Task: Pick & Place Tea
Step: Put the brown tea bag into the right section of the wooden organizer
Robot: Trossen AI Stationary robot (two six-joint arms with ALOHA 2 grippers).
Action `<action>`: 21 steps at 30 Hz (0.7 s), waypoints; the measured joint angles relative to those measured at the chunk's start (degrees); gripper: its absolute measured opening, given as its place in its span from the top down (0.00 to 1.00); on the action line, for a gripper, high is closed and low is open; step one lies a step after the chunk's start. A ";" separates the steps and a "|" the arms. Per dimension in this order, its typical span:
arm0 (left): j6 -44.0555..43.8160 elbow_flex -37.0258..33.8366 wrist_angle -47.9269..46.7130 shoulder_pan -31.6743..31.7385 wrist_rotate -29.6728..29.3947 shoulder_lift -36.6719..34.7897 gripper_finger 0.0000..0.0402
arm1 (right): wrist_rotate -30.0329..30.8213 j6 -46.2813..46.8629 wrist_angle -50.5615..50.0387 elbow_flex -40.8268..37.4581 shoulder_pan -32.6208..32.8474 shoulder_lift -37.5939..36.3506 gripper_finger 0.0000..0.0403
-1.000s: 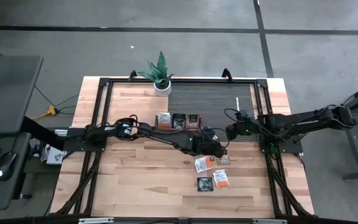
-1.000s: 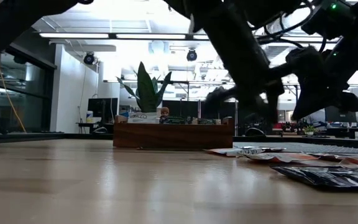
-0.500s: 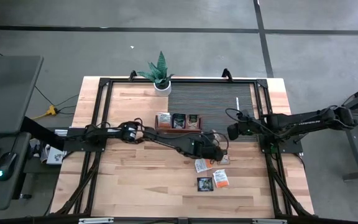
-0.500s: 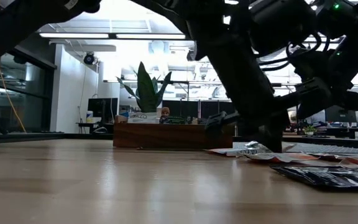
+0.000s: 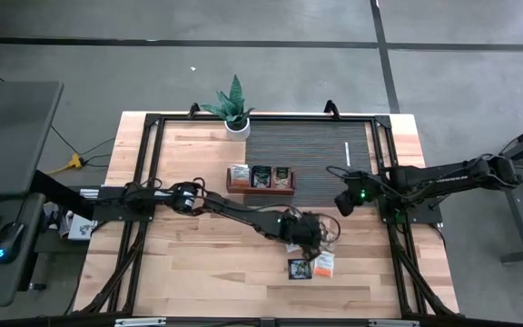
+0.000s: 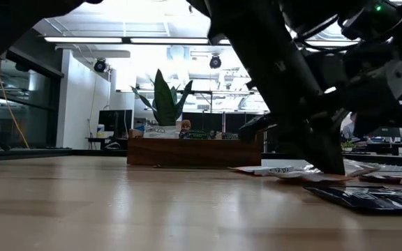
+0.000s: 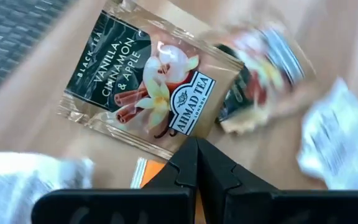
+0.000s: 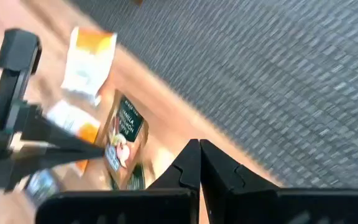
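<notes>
We see the left gripper (image 7: 197, 163) with its jaws pressed together on a sachet, low over the loose tea sachets near the right part of the wooden surface (image 5: 198, 263). Held in its tips is a dark green and tan sachet (image 7: 151, 86), above the wood, set at a slant to the gripper so one corner points toward the jaws. Its label reads "BLACK TEA", "VANILLA CINNAMON & APPLE" and "AHMAD TEA LONDON" (the smaller print is too blurred for us to read). A second sachet (image 7: 260, 81) lies partly behind it, smeared, and a white-and-orange one (image 7: 30, 180) sits beside the fingers.

The right gripper (image 8: 199, 163) has its jaws closed on nothing, above the edge of the dark ribbed mat (image 5: 307, 154), near the pile.

From above, a dark sachet (image 5: 299, 268) and an orange one (image 5: 323, 263) lie beside each other nearer the front edge. Farther back, the wooden tray (image 5: 260, 178) holds more sachets standing upright, with a potted plant (image 5: 232, 107) behind.
</notes>
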 joint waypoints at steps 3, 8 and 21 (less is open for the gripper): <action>4.30 0.00 -2.25 -1.13 1.54 -0.12 1.00 | -4.11 0.01 0.07 0.00 0.59 0.01 1.00; 10.25 0.00 -4.58 -1.68 2.30 -0.20 1.00 | -4.86 0.83 2.83 0.00 4.54 0.08 1.00; 16.91 0.00 -5.11 -1.14 2.39 -0.20 1.00 | -2.94 6.53 15.33 0.00 10.89 7.88 0.73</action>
